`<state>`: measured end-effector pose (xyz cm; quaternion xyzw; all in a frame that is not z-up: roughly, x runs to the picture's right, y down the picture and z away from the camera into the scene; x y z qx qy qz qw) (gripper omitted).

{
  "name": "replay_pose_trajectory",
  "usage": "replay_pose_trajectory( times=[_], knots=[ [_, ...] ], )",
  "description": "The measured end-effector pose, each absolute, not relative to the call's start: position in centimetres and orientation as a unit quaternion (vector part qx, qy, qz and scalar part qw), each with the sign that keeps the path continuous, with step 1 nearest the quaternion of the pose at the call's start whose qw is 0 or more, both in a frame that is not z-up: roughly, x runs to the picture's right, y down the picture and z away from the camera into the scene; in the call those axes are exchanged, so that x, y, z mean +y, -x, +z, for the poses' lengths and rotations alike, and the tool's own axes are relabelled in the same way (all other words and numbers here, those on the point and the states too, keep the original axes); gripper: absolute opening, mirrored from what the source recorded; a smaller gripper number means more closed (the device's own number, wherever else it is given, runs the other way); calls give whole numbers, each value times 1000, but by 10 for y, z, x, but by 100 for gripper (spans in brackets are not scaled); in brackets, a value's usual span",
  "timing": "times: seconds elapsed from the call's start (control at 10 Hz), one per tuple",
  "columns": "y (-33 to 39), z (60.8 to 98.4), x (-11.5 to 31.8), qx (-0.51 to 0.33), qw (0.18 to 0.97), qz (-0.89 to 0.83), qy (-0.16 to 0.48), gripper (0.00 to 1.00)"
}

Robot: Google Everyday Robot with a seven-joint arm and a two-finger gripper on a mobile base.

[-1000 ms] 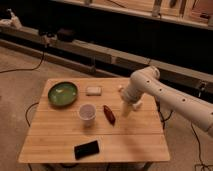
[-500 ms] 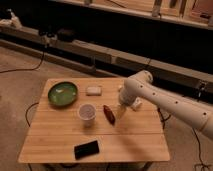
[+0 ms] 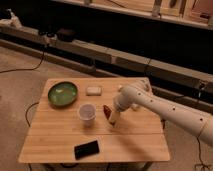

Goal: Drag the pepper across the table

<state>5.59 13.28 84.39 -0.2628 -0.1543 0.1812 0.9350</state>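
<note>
One end of the pepper [image 3: 106,110] hidden behind the pincer [image 3: 114,119]

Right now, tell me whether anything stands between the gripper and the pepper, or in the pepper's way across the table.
Nothing visible separates the gripper from the pepper; it hangs right beside it. The cup stands close on the pepper's other side, so a drag that way across the table would likely hit it.

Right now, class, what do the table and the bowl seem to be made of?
The table: likely bamboo or wood, matte; plank grain shows. The bowl: perhaps glazed ceramic or plastic; glossy green. The gripper sits by the pepper.
</note>
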Motion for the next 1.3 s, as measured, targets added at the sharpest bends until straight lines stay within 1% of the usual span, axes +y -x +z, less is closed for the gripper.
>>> replay_pose_trajectory(
  times=[0.4,0.8,0.9,1.0,1.3],
  knots=[
    [-58,860,154,-155,930,180,282,80],
    [-52,871,156,-167,924,188,288,80],
    [-50,873,157,-168,923,188,290,78],
    [-50,876,158,-169,922,187,292,70],
    [-46,880,161,-171,920,184,302,38]
  ],
)
